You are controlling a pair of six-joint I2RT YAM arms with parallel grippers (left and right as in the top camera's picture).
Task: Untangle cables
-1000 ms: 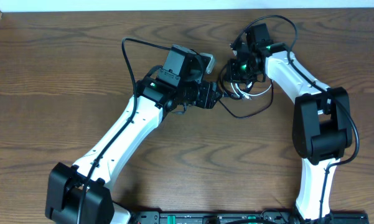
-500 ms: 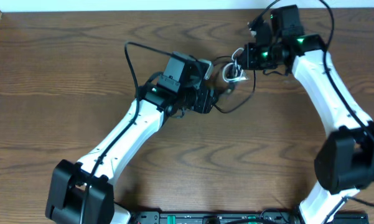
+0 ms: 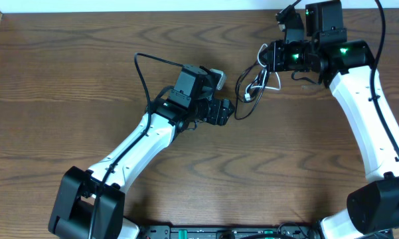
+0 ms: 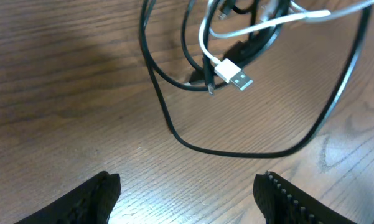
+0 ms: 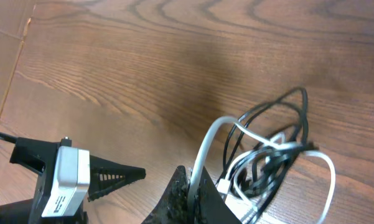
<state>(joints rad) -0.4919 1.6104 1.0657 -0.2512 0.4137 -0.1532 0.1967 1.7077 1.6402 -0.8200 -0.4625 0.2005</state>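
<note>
A dark wooden bench [image 3: 66,79] seen from above, with two white and black robot arms reaching toward a small tangle of cables [image 3: 253,86] in the upper middle.

To the left of the cables, the left arm [image 3: 143,143] stretches up from the lower left corner. The left gripper [image 3: 232,111] points at the tangle and stops just short of its lowest loop. In its wrist view the left gripper [image 4: 190,193] stands wide open, one finger [image 4: 102,193] at each lower corner, with only bare wood between them. It holds nothing.

The cables are thin black and white cords looped through one another. Just ahead of the left gripper, a long black loop [image 4: 236,152] sags toward the wood, and a white cord ends in a flat metal plug [image 4: 236,76]. Whether the lowest loops touch the bench cannot be told.

At the upper right edge of the cables, the right gripper [image 3: 267,58] is closed tight. Its wrist view shows the fingers [image 5: 190,193] pinching a white cord [image 5: 206,146] that arches up into the tangle.

Right of the cables, the right arm [image 3: 368,126] runs down to the lower right corner.
</note>
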